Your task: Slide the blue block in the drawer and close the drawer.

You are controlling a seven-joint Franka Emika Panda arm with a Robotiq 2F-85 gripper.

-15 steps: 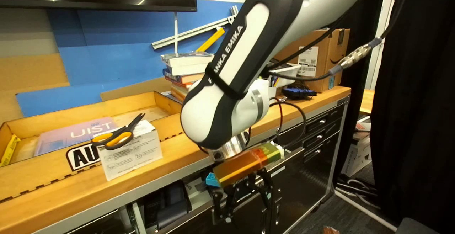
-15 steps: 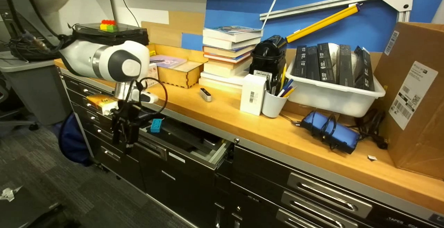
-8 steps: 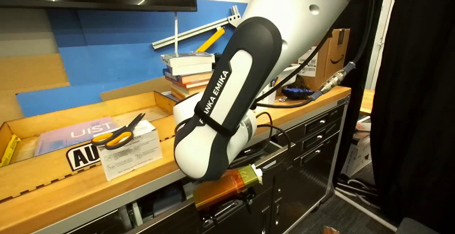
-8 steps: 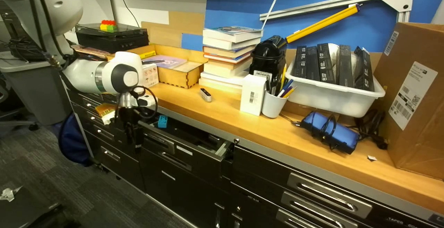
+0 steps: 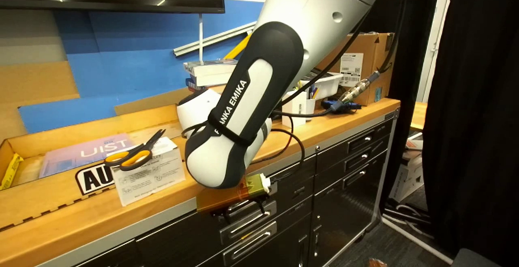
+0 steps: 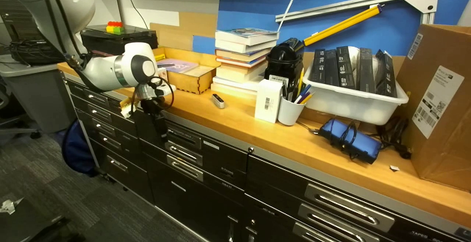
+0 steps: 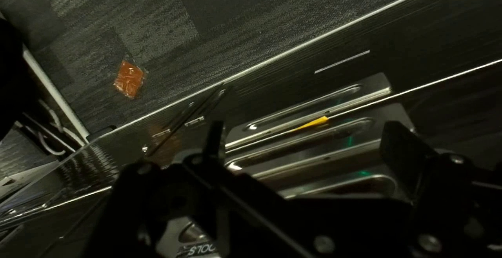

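Observation:
The drawer point(image 6: 230, 158) is the wide black top one under the counter. Its front sits flush with the cabinet in both exterior views point(image 5: 178, 236), so it is closed. The blue block is out of view now. My gripper point(image 6: 162, 133) is in front of the drawer's left part in an exterior view, close to its handle point(image 6: 184, 135). In the wrist view the gripper point(image 7: 308, 144) is open, fingers wide apart, with nothing between them. The drawer handle point(image 7: 376, 179) shows just beyond the fingers. Whether the gripper touches the front I cannot tell.
The wooden counter point(image 6: 232, 120) edge runs just above the drawer. A white box with scissors point(image 5: 152, 173) stands near that edge. Lower drawers with silver handles point(image 6: 186, 168) are below. A white box point(image 6: 268, 100), pen cup point(image 6: 290, 111) and book stack point(image 6: 243, 56) stand on the counter.
The drawer has gone from open to closed. The blue block, seen in the open drawer before, is now hidden. My arm has moved in toward the counter along with the drawer front.

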